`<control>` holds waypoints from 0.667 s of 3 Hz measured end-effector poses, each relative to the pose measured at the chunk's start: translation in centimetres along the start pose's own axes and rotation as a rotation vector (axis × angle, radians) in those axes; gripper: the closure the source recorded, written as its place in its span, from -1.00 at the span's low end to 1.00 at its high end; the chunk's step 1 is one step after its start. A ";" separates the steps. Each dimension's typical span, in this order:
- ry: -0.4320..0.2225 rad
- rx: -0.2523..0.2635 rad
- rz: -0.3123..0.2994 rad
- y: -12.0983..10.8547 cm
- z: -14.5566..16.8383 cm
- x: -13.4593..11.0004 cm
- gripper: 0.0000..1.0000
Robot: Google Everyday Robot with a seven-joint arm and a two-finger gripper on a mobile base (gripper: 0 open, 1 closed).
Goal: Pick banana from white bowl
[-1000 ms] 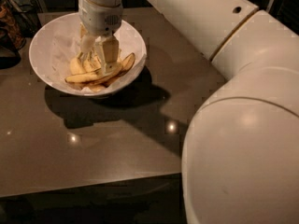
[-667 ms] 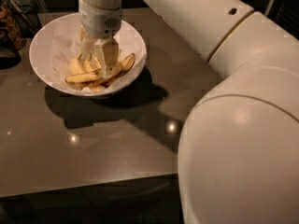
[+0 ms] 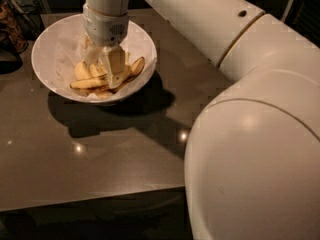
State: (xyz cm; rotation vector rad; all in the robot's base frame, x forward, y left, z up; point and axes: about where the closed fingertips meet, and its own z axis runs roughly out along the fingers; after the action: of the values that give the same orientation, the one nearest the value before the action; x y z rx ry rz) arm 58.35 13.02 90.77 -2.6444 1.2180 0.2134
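The white bowl (image 3: 46, 59) stands at the back left of the dark table, lined with white paper. Several bananas lie in it. The banana (image 3: 89, 83), long, pale yellow and speckled, lies across the front of the pile. My gripper (image 3: 105, 73) reaches straight down into the bowl from above. Its fingers (image 3: 116, 66) stand apart over the pile, just above and behind the banana, with shorter bananas between and beside them. It holds nothing that I can see. The gripper hides part of the pile.
The dark glossy table (image 3: 100, 154) has its front edge near the bottom of the view. My large white arm (image 3: 250, 134) fills the right side. Dark cluttered objects (image 3: 11, 29) stand at the far left beside the bowl.
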 end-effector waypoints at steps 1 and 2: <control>-0.007 -0.010 0.003 0.1 0.5 0.0 -0.26; -0.012 -0.017 0.009 0.1 0.9 0.3 -0.20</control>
State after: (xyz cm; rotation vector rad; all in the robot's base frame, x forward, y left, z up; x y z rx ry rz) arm 58.41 12.95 89.83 -2.6488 1.2306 0.2419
